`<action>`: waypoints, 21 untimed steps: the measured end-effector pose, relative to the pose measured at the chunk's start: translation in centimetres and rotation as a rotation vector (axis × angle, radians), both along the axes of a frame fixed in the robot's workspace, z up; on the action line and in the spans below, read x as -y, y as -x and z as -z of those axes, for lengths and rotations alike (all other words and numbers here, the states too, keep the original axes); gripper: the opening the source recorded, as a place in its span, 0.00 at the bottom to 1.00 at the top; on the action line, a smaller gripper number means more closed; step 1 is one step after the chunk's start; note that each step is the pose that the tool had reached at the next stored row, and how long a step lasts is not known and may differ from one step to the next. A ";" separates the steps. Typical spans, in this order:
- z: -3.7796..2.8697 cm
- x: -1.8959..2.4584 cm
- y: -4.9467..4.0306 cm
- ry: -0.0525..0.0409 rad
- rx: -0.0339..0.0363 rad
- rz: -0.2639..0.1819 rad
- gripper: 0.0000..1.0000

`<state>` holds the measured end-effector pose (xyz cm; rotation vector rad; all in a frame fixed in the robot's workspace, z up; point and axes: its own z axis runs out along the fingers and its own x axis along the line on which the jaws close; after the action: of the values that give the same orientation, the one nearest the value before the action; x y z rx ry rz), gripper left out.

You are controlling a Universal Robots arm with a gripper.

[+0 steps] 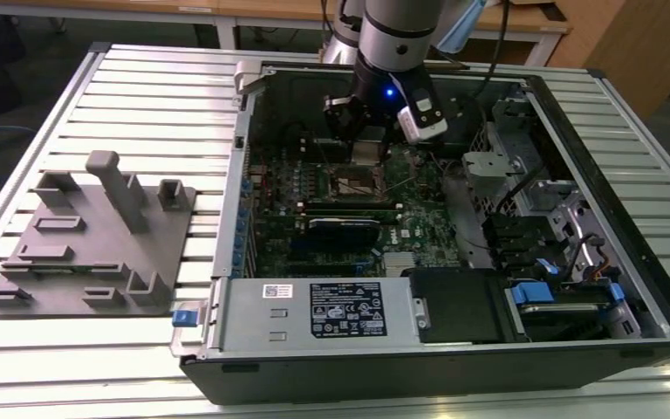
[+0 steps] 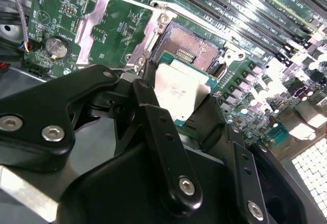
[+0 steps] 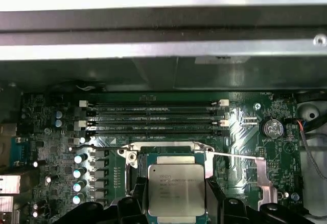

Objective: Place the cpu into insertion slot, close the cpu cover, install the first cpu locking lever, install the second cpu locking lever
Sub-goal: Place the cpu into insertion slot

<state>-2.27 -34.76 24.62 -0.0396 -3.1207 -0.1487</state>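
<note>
**Chip pinched over the open socket**

In the exterior view, from its left, a grey holder block (image 1: pixel 91 236) lies on the slatted table (image 1: pixel 32 131). Beside it stands the open computer case (image 1: pixel 428 367). Inside the case the arm (image 1: pixel 396 44) hangs with the gripper (image 1: pixel 366 150) just above the insertion slot (image 1: pixel 356 185); what it carries cannot be made out there.

Both wrist views supply that. The fingers (image 3: pixel 135 203) are drawn in partway and clamp the cpu (image 3: pixel 176 187) by opposite edges over the slot; contact with the slot cannot be judged.

The second wrist view adds the slot's gold contacts lying bare and the cpu cover (image 2: pixel 91 22) standing open beside them. The first wrist view adds the memory slots (image 3: pixel 153 116) beyond.
</note>
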 end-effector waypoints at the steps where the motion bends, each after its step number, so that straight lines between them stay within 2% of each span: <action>1: 0.05 0.03 0.00 -0.0001 0.0000 0.000 0.54; 10: 0.49 0.37 0.05 -0.0007 -0.0001 0.000 0.54; 21: 0.93 0.66 0.71 -0.0007 0.0005 0.000 0.54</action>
<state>-2.98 -35.42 23.69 -0.0395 -3.1211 -0.1498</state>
